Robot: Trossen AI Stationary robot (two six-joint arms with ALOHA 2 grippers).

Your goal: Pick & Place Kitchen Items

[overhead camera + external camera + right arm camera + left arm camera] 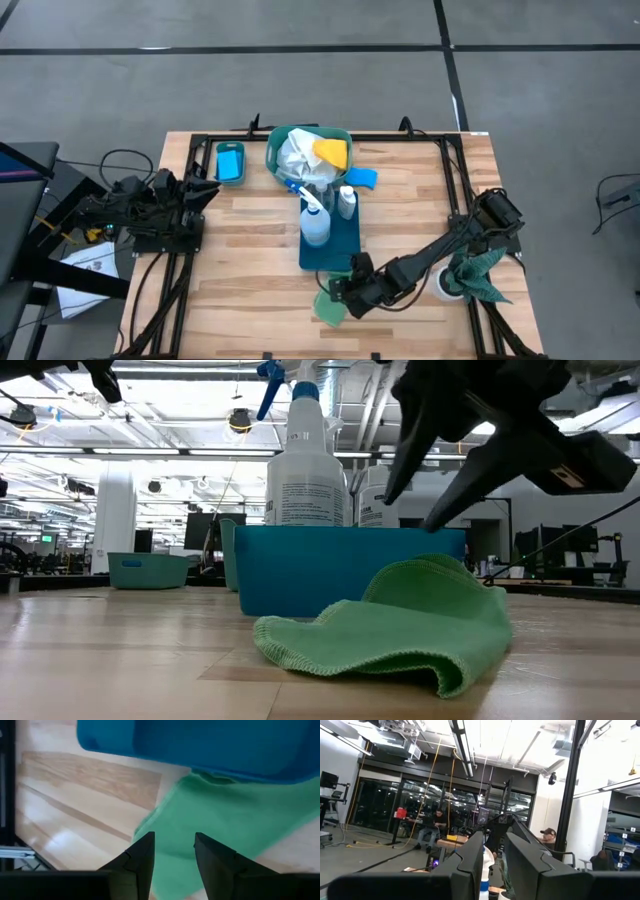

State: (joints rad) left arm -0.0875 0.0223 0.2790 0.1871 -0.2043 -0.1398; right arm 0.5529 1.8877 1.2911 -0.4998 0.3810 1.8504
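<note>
My right end effector (172,851) hovers over one green cloth (400,622), fingers slightly parted, holding nothing. One spray bottle (314,222) stands in one blue tray (345,240). My left end effector (205,190) waits, seemingly empty.

Spray bottle (305,460) top cut off; basket contents indistinct.

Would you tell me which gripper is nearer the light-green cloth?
Right gripper: just above the light-green cloth, fingers parted. Left gripper waits far off at the table's left edge.
</note>
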